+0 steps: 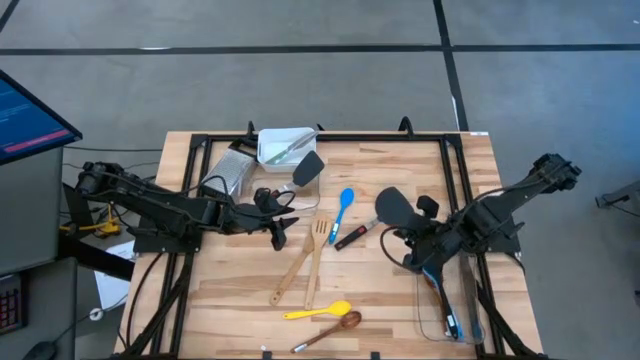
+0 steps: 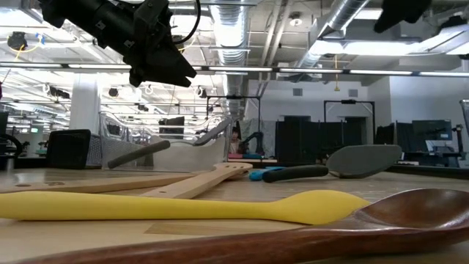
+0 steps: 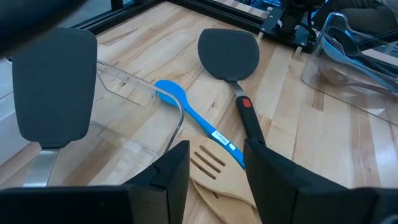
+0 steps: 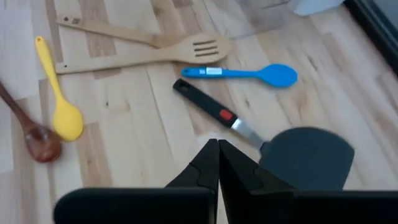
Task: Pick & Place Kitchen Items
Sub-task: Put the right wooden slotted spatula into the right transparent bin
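The wooden table [image 1: 380, 300] carries everything, and the utensils lie loose in its middle, so that either arm can reach them. At the right near corner stands a clear tub [image 1: 448, 305] with something blue and dark already inside; it seems to be the place where the items are collected, which explains why the right arm works just beside it. A second clear tub [image 1: 283, 146] stands at the far edge with a utensil in it, close to the left arm.

The right gripper [image 4: 217, 158] hovers over the table near the black spatula [image 4: 273, 146], its fingers pressed fully together and holding nothing. The left gripper [image 3: 214, 165] hangs above the slotted wooden turner [image 3: 211, 168], its fingers apart with a gap between them and empty, probably ready to come down on a handle.

Of the smaller things, the wooden turner and a plain wooden spoon [image 1: 290, 270] cross each other, the blue spoon [image 1: 343, 212] lies just beside the black spatula's handle, and the yellow spoon [image 1: 318, 311] and a dark brown spoon [image 1: 330, 330] wait near the front edge, apart from both grippers.
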